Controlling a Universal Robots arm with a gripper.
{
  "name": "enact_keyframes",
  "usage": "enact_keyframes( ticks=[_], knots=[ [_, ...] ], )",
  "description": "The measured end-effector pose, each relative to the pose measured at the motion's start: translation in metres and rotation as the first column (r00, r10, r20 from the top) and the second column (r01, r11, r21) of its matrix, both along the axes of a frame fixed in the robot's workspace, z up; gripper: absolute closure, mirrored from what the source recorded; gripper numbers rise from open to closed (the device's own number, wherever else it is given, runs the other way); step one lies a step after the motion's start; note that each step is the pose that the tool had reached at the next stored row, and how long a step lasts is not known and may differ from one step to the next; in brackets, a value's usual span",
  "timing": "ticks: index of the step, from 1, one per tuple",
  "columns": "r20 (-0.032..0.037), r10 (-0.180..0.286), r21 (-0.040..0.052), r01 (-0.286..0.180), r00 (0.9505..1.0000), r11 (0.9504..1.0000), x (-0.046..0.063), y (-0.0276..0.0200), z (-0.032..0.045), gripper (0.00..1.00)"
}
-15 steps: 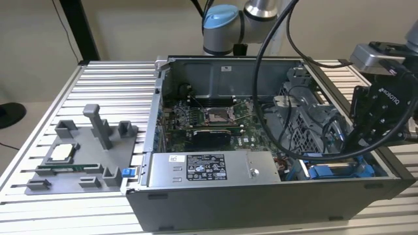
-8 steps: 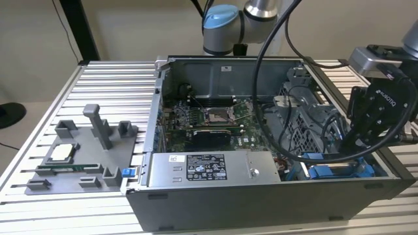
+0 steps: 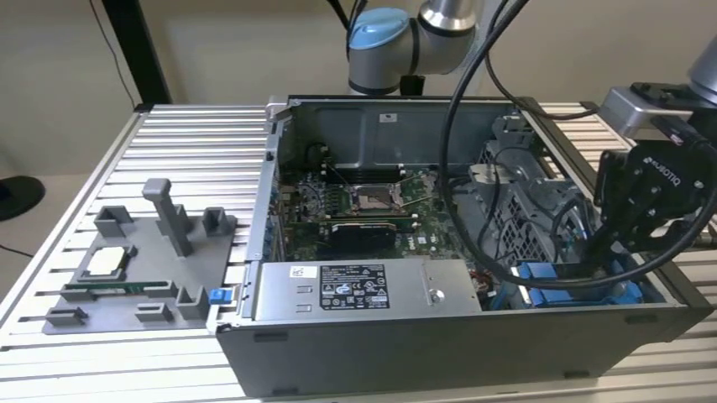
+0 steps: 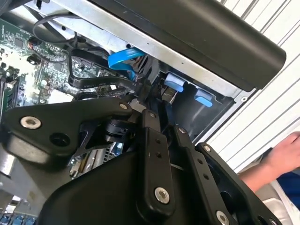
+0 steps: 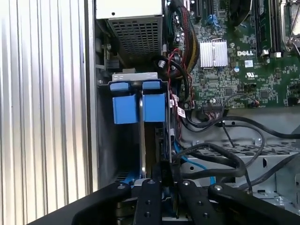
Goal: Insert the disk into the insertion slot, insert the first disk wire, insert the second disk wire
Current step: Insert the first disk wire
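At the exterior view's lower right, the hand (image 3: 605,252) reaches into the computer case (image 3: 448,344), fingers drawn together, close beside the blue-framed disk (image 3: 540,274).

My bench is a ribbed silver table (image 3: 191,143) under soft, even light. Behind it I have a plain beige wall (image 3: 247,42) with a black upright post (image 3: 137,50) before it. At the exterior view's left lie pale floor (image 3: 28,239) and a dark round base (image 3: 13,197).

White printed label (image 3: 351,287) on the power-supply box (image 3: 448,290), well apart from the claw (image 3: 610,262); white lettering (image 5: 244,53) on the motherboard (image 5: 234,84) near it.
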State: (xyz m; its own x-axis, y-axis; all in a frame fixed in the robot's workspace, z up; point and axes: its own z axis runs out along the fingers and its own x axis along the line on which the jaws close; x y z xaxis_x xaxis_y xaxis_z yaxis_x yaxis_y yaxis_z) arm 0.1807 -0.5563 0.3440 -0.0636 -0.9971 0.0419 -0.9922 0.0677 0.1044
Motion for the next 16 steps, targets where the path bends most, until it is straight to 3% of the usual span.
enact_keyframes(
  ticks=[16],
  knots=[
    [0.0,0.007,0.0,-0.007,1.0,1.0,0.0,-0.0001,-0.0047,1.0]
  ],
)
